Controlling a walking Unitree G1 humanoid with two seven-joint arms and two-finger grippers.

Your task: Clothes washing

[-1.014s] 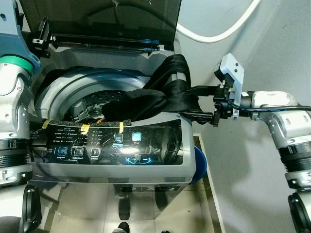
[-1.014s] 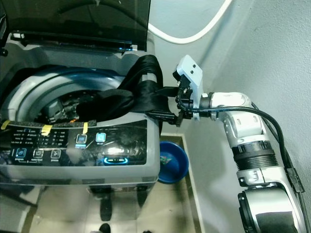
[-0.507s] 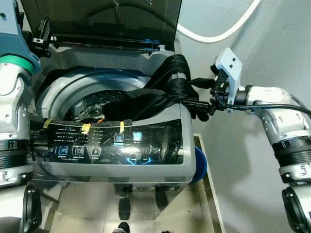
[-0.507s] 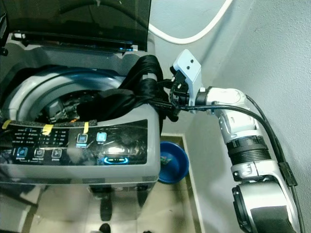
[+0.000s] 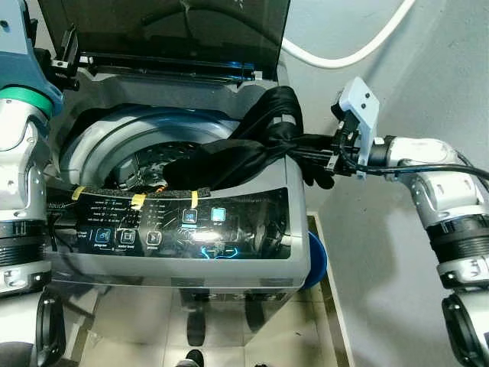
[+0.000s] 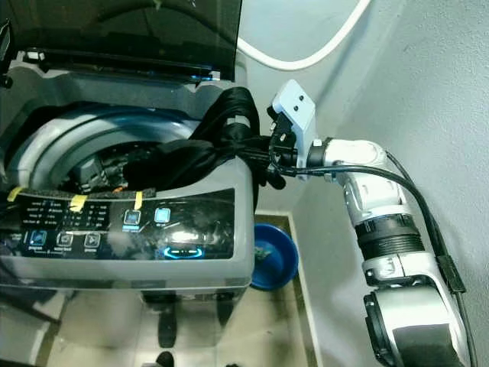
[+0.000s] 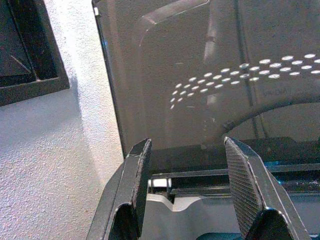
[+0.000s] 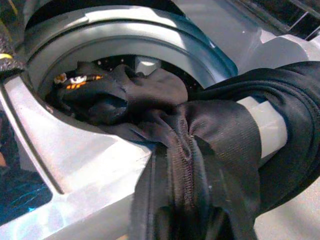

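Observation:
The top-loading washing machine stands before me with its tinted lid raised. A black garment lies half in the drum and half draped over the machine's right rim. My right gripper reaches in from the right and is shut on a bunched fold of the black garment at that rim. In the right wrist view the cloth covers its fingers. My left gripper is held up at the back left near the lid's edge, open with nothing between its fingers.
A blue basin sits on the floor in the narrow gap between the machine and the grey wall on the right. A white hose loops across the wall behind. The lit control panel faces me.
My right gripper has moved slightly at the machine's right rim and has shut on the black garment. The left arm has stayed still.

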